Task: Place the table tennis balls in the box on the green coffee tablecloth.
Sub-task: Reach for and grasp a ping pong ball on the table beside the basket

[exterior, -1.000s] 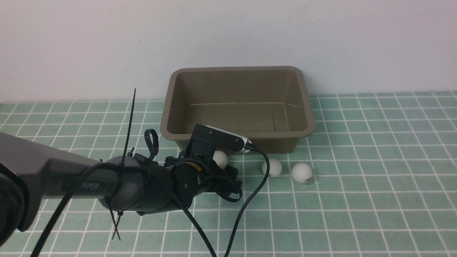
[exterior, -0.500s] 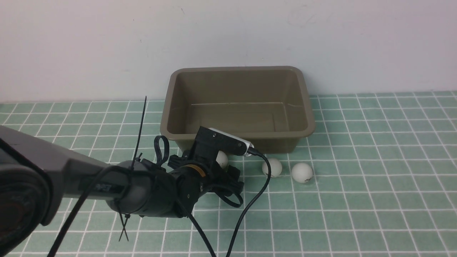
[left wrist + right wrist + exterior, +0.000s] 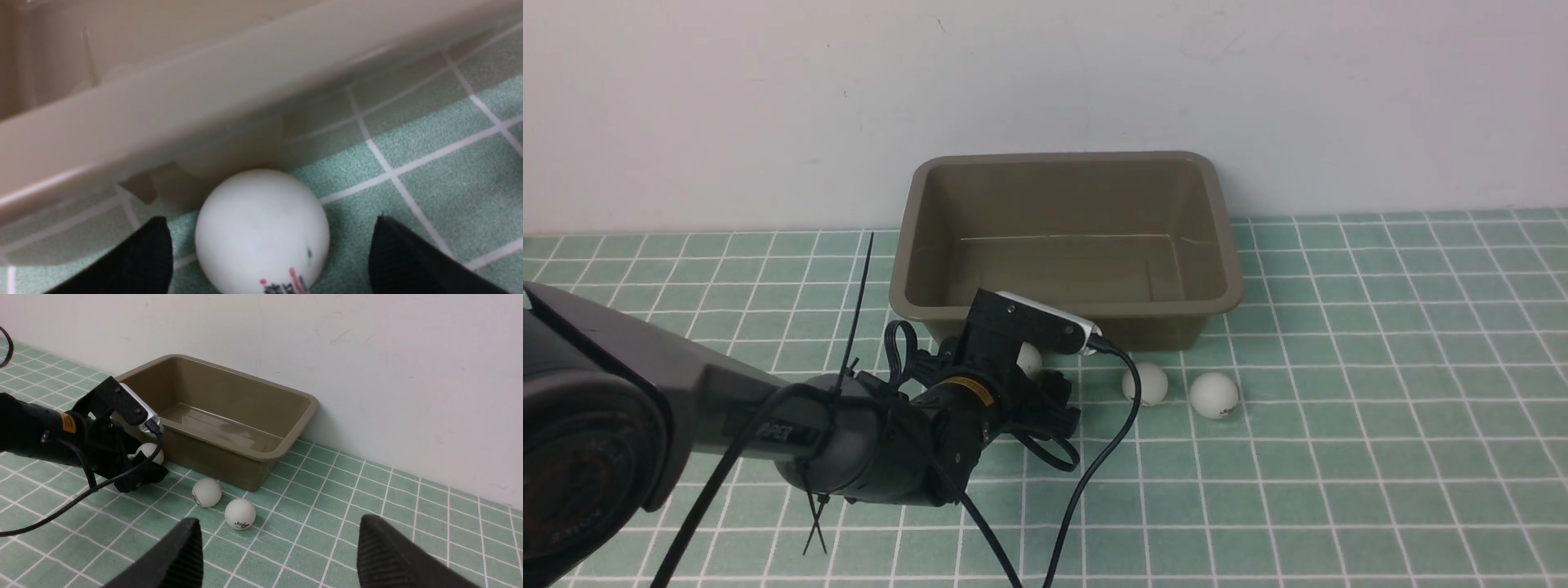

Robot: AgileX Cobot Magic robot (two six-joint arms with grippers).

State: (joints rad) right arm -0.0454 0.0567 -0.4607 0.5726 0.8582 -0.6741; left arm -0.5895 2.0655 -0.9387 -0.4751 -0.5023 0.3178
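The olive-brown box [image 3: 1232, 287] stands empty on the green coffee tablecloth [image 3: 1339, 457], against the wall. Three table tennis balls lie in front of its near wall: one [image 3: 1031, 356] half hidden behind my left wrist, one [image 3: 1145, 383] and one [image 3: 1214, 395] to its right. My left gripper [image 3: 269, 228] is open, low on the cloth, with the first ball [image 3: 261, 241] between its fingers and a gap on each side, close under the box rim [image 3: 163, 102]. My right gripper [image 3: 280, 528] is open and empty, hovering away from the balls [image 3: 240, 513], and does not show in the front view.
A white wall rises right behind the box. A black cable [image 3: 1086, 482] hangs from the left wrist camera and trails over the cloth toward the near edge. Cable ties [image 3: 858, 294] stick up from the left arm.
My left arm has shifted only a little, and the wrist still hides part of the leftmost ball. The balls and the box have not moved.
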